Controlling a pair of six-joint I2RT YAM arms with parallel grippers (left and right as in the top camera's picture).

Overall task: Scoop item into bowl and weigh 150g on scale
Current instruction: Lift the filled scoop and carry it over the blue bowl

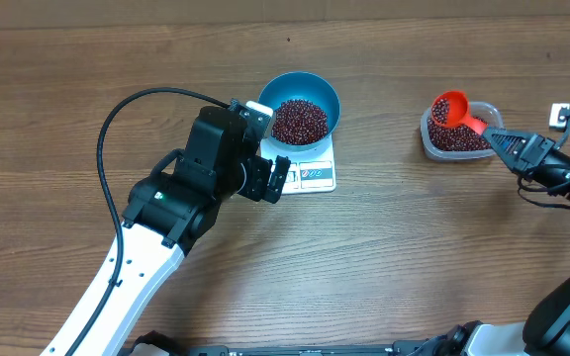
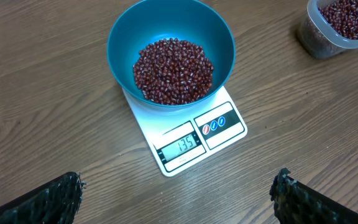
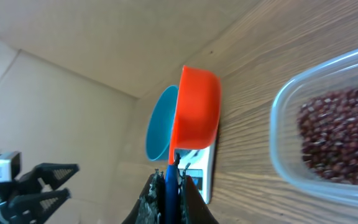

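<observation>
Overhead, beans [image 1: 299,120] in blue bowl [image 1: 331,94] on scale [image 1: 317,175], more in tub [image 1: 426,134]

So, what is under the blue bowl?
The white scale sits under the bowl. Its display and buttons show; the platform part beneath the bowl is covered.

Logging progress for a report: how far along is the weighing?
Done: beans sit in the blue bowl on the scale, whose display reads 135. In hand: the right gripper holds the orange scoop over the tub. Left: a little more to reach 150.
</observation>
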